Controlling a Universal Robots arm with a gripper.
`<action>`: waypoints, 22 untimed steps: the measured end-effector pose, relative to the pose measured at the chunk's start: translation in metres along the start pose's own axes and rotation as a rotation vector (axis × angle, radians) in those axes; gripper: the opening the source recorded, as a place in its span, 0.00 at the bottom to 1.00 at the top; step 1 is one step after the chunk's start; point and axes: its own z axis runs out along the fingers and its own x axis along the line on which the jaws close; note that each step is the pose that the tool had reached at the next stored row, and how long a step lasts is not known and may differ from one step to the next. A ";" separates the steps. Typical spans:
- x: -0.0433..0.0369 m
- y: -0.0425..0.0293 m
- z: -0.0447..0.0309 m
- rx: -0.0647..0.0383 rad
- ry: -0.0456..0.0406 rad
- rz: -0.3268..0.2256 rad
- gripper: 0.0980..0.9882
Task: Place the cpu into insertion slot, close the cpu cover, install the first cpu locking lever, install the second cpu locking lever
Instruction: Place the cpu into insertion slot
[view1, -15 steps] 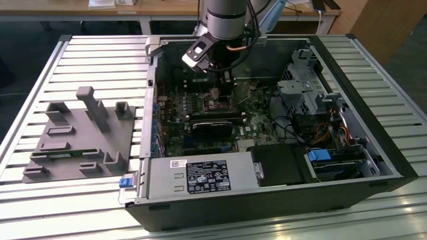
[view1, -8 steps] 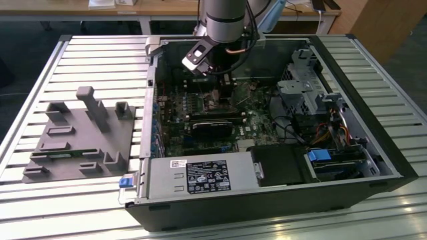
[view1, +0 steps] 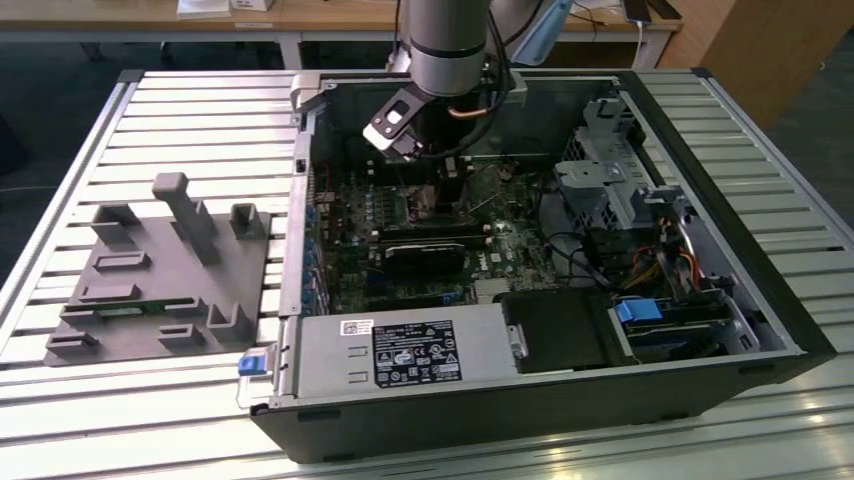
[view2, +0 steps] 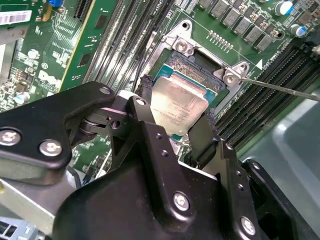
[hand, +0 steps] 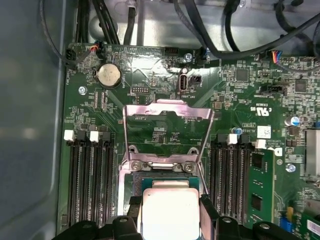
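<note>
The cpu (view2: 181, 106), a square chip with a silver top, sits pinched between my gripper's black fingers (view2: 143, 97). My gripper (view2: 176, 101) holds it right over the insertion slot (view2: 196, 64) on the green motherboard (view2: 70, 55); I cannot tell whether it rests in the slot. In the first wrist view the cpu (hand: 170, 216) lies between the fingers of my gripper (hand: 170, 201), just short of the insertion slot (hand: 156, 176). The cpu cover (hand: 167, 111) is swung open beyond the slot. A thin locking lever (view2: 282, 88) juts out beside the socket. In the exterior view my gripper (view1: 451, 183) reaches down into the case.
Black memory slots (hand: 90, 185) flank the socket on both sides. A circuit card stands on the board, a power supply (view1: 400, 352) closes the case front, and drive bays with cables (view1: 641, 210) stand at the exterior view's right. A grey fixture (view1: 160, 270) sits on the slatted table.
</note>
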 end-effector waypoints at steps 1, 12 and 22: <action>0.0002 -0.0001 0.0011 0.000 0.0000 0.000 0.50; 0.0016 -0.0018 0.0083 0.000 -0.0001 0.000 0.50; 0.0036 -0.0029 0.0114 0.000 -0.0001 0.000 0.50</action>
